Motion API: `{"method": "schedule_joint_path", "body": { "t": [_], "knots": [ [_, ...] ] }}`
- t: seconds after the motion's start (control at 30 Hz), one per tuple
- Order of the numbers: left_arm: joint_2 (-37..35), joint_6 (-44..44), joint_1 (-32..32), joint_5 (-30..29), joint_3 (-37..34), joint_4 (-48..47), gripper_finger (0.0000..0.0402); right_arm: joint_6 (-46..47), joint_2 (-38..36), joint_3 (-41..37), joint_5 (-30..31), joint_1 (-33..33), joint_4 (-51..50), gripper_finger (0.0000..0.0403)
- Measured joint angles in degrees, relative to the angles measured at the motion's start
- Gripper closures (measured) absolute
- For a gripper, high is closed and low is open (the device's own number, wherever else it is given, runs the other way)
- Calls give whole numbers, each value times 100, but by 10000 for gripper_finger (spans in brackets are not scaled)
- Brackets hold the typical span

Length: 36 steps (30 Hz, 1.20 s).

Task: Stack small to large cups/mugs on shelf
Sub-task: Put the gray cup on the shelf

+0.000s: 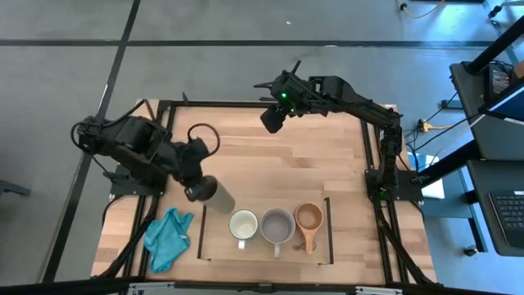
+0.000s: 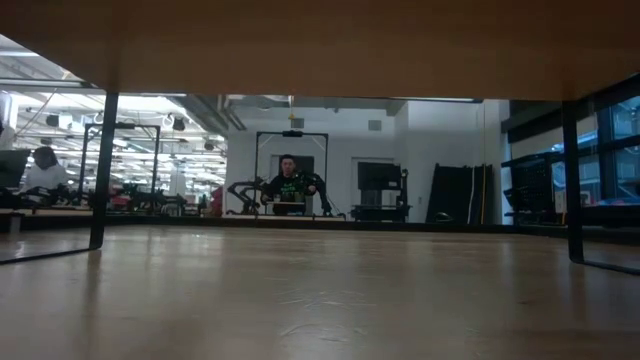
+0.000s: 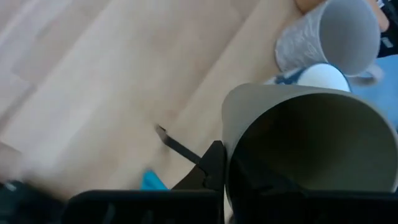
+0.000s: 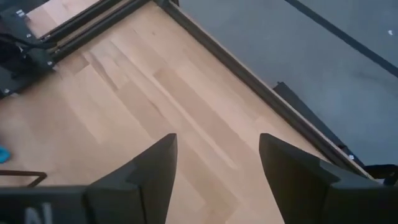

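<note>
The counter [image 1: 246,156] is pale wood in a black frame, with the shelf [image 1: 266,250] near its front edge. Our left fingers [image 1: 199,190] pinch the olive cup [image 1: 219,199] by its rim, tilted, just beside the shelf's empty left end. Three vessels stand there: white mug [image 1: 243,224], grey mug [image 1: 277,224], wooden cup [image 1: 309,217]. One cloth [image 1: 167,238] lies left. Right fingers [image 1: 273,120] hang spread, far back.

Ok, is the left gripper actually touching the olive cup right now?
Touching. In the left wrist view the left gripper has a finger pressed against the olive cup wall; the high view shows the cup at its tip.
</note>
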Motion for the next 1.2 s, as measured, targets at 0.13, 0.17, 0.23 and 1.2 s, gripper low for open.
{"method": "schedule_joint_path", "body": {
  "t": [0.13,0.17,0.23,1.2],
  "knots": [
    [-35,-522,-354,230,0,0,401,-110,0,0,-127,0,-4,175],
    [-35,-650,-439,258,0,1,401,-111,0,0,-174,2,-8,175],
    [-29,-872,-600,261,-2,4,401,-118,0,0,-280,8,-11,175],
    [795,-1312,-926,310,-338,4,401,-412,0,-4,-457,210,2,175]
  ]
}}
